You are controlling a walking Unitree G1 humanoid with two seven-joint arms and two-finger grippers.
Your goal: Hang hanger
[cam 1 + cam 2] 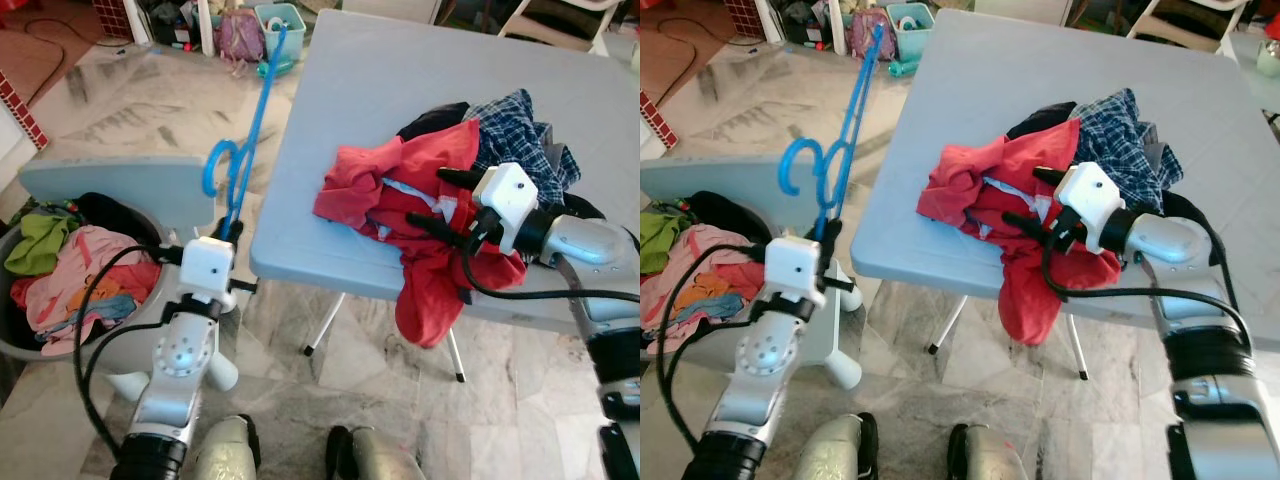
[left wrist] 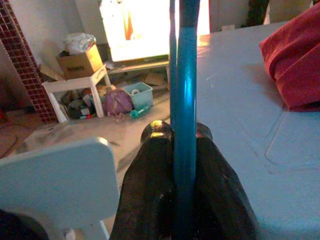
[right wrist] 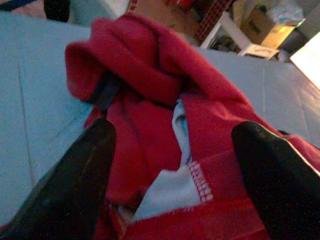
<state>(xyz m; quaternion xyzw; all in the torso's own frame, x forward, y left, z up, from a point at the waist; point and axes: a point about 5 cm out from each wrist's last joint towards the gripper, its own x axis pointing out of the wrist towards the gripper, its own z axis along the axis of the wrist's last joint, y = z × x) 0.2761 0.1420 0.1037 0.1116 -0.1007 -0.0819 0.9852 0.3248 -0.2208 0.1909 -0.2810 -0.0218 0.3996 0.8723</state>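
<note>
Hanger (image 1: 245,130), blue plastic, stands nearly upright in my left gripper (image 1: 228,232), off the left edge of the bench (image 1: 400,90) and above the floor; my two black fingers (image 2: 150,195) are pressed tight against its thin bars from either side, and its hook (image 1: 218,167) curls out to my left, a little above the grip. The long bar runs up and away from me toward the far clutter. My right gripper (image 1: 440,200) is over the bench, its fingers (image 3: 75,185) spread wide and lying on the red shirt (image 1: 400,200), one on each side of a fold where a pale inner lining shows. That shirt is heaped near the front edge of the bench, and part of it hangs down over the edge toward the floor. Just behind it, touching it, lie a blue plaid garment (image 1: 520,130) and something dark (image 1: 430,120). To my left, below the hanger, a grey basket (image 1: 20,345) sits on a pale chair, full of clothes in pink, green and orange. The chair (image 1: 120,185) stands on the marble floor beside the bench. Farther off I can see a teal bin (image 1: 285,25) and a pink bag (image 1: 240,35) on the floor.
</note>
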